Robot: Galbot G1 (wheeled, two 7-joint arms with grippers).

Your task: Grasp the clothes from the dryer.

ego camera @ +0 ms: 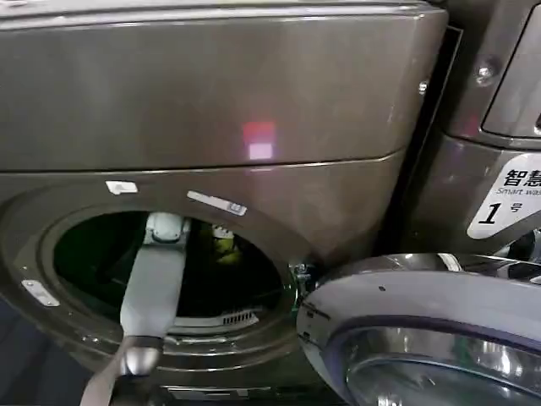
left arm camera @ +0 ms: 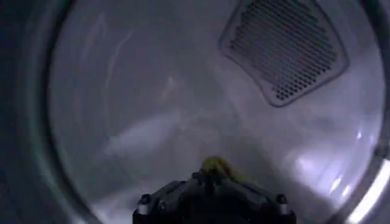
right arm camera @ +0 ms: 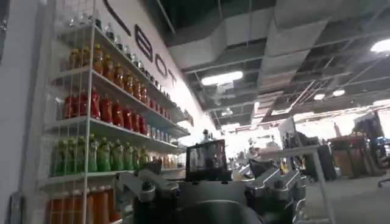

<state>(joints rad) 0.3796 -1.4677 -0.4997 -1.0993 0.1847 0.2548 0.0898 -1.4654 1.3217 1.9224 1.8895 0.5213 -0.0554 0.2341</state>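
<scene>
Landmark: dryer [ego camera: 254, 101] porthole.

**Status**
- Left arm reaches through the porthole into the drum. Left gripper [left arm camera: 214, 182] sits deep inside, approx. mid-porthole in the head view.
- Clothes [ego camera: 222, 244]: yellow-green bundle inside the drum, just right of the arm as seen through the porthole. In the left wrist view a yellow tuft shows right at the gripper's tip.
- Pincer state: fingers appear drawn together around the tuft, so judged closed on fabric. How much cloth is held cannot be told, since the gripper body hides the contact.
- Right gripper [right arm camera: 207, 195]: parked away from the porthole, facing the room and a drinks shelf [right arm camera: 103, 115]; fingers spread, holding nothing.
- Dryer door [ego camera: 423, 338]: swung open, below-right of the porthole.

**Containers**
- Drum: holds the one bundle. Rear wall and perforated vent [left arm camera: 283, 49] otherwise bare.

**Failure risks (judgement)**
1. Thin pinch: if only a fold is caught, the bundle may slip free during withdrawal.
2. Snag: trailing cloth could drag on the lower porthole lip and pull out of the jaws.
3. Collision: the arm passes close to the lower lip, so a skewed retract path could strike it or the door.
</scene>
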